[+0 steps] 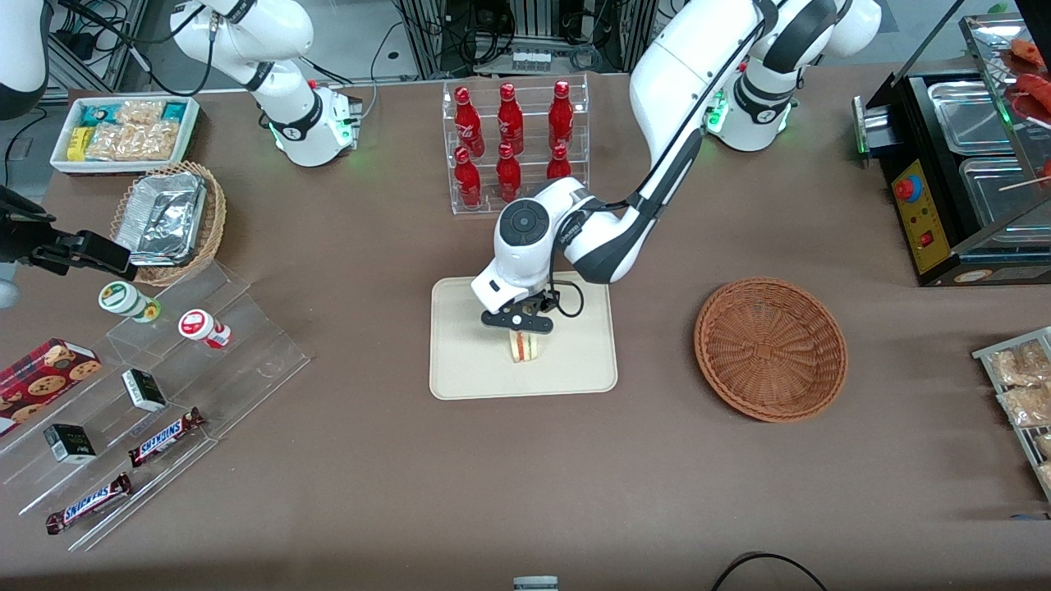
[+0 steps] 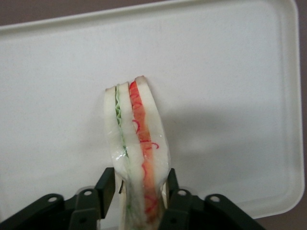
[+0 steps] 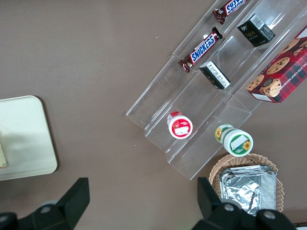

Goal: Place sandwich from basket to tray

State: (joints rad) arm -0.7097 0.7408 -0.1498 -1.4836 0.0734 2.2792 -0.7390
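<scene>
Over the tray (image 1: pixel 460 369), mid-table, the gripper (image 1: pixel 520 327) points down, fingers (image 2: pixel 106 189) closed narrow on the sandwich (image 1: pixel 523 345), one each side of the wedge.

Wrist view: sandwich (image 2: pixel 136 143) stands on edge, cut face toward the camera, green layer and red layer between white bread slices. Fingers clamp its nearer end; the other end extends out over the tray (image 2: pixel 230 72). Cannot tell whether its lower edge touches the tray surface or hangs just above.

Front view: sandwich sits roughly centre of the tray, directly under the gripper, well inside the rim.

Basket (image 1: pixel 770 349) sits toward the working arm's end of the table, well apart from the tray, nothing visible in it.

Other items:
- Clear rack of red bottles (image 1: pixel 511 141), farther from the front camera than the tray.
- Tan wicker basket with foil containers (image 1: pixel 168 220) toward the parked arm's end; white bin of snacks (image 1: pixel 125 131) farther from the camera than that.
- Clear stepped stand (image 1: pixel 246 345) nearer the camera at that same end, holding two small jars (image 1: pixel 203 327), small dark boxes (image 1: pixel 144 389) and Snickers bars (image 1: pixel 164 437); cookie box (image 1: pixel 45 371) beside it.
- Black appliance with metal pans (image 1: pixel 969 164) at the working arm's end.
- Right wrist view catches a tray corner (image 3: pixel 29 143) plus the same stand.
</scene>
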